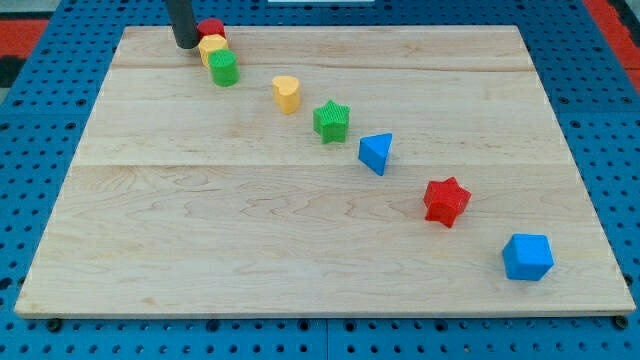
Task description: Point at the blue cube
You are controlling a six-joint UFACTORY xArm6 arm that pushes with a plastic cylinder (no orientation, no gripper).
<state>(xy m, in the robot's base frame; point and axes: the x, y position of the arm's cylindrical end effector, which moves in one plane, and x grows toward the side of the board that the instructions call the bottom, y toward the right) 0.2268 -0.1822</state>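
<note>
The blue cube point(527, 257) sits near the board's bottom right corner. My tip point(186, 44) is at the view's top left, far from the cube, just left of a red block point(211, 28) and a yellow block point(212, 47). A diagonal row runs from there toward the cube: a green cylinder point(224, 69), a yellow heart-like block point(287, 93), a green star point(331, 121), a blue triangular block point(376, 153) and a red star point(446, 201).
The wooden board point(250, 230) lies on a blue perforated table point(40, 100). The red block stands at the board's top edge.
</note>
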